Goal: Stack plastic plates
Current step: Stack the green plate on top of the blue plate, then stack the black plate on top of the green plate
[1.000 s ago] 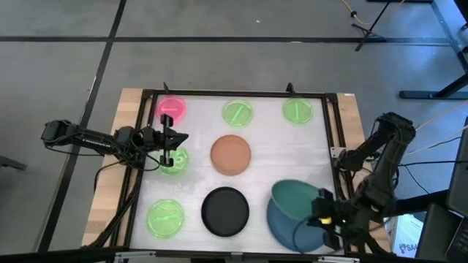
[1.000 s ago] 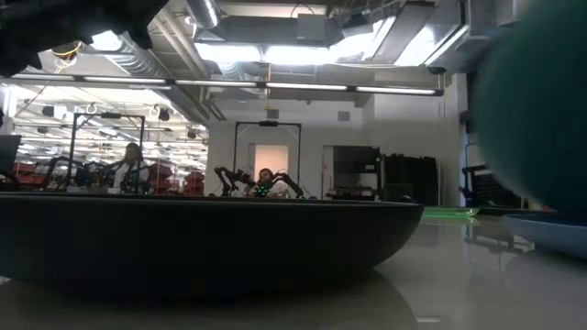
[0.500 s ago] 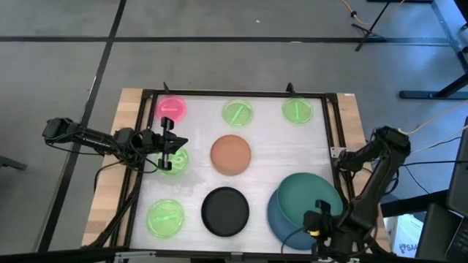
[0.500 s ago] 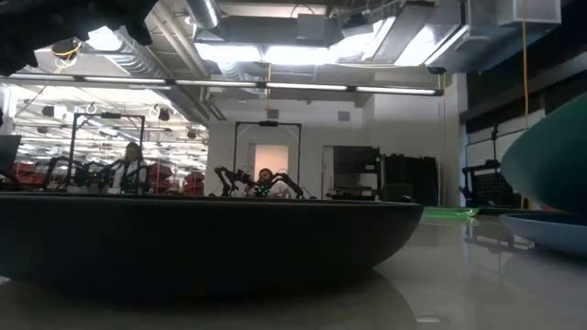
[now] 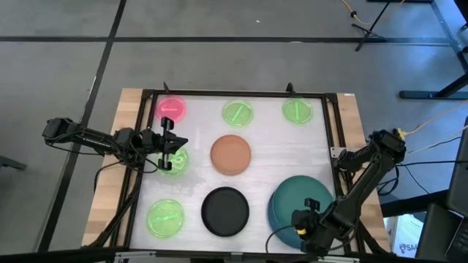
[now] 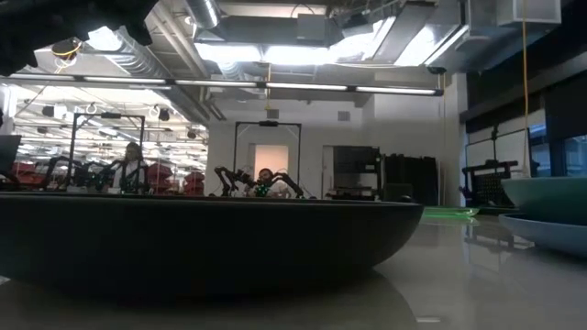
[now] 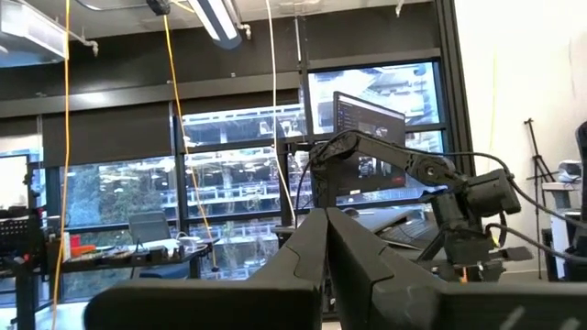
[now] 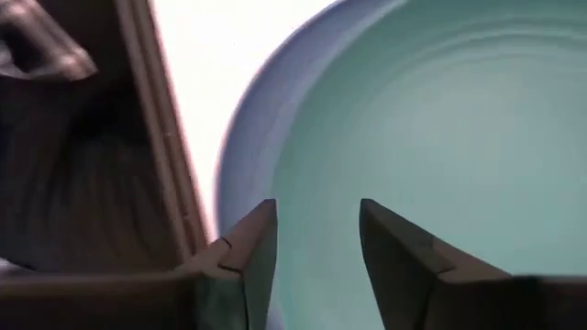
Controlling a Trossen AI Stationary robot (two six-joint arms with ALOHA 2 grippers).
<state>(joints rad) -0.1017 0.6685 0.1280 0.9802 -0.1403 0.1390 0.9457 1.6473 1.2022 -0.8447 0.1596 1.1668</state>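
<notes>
A large teal-green plate (image 5: 303, 196) lies level inside a blue-grey plate (image 5: 275, 219) at the table's near right. Both also show in the low view, teal-green (image 6: 550, 194) over blue-grey (image 6: 550, 234). My right gripper (image 5: 296, 221) is open at the pair's near rim, its fingers (image 8: 261, 247) over the teal-green plate (image 8: 440, 119). My left gripper (image 5: 167, 143) is shut and holds nothing. It hangs level at the table's left, above a small neon-green plate (image 5: 175, 162). A black plate (image 5: 225, 210) and an orange-tan plate (image 5: 231, 154) rest flat on the table. My right gripper's open fingers stand slanting down over the teal-green plate's near rim (image 8: 284, 183). I cannot tell whether they touch it.
A small pink plate (image 5: 171, 109) sits at the far left. Small neon-green plates lie at the far middle (image 5: 238, 112), far right (image 5: 297, 110) and near left (image 5: 166, 218). A dark frame (image 5: 333, 139) runs round the table. People and other arms show in the room behind.
My right gripper has gone down and toward the near edge with the teal-green plate, then opened. The plate was tilted and lifted before. It now lies level in the blue-grey plate.
</notes>
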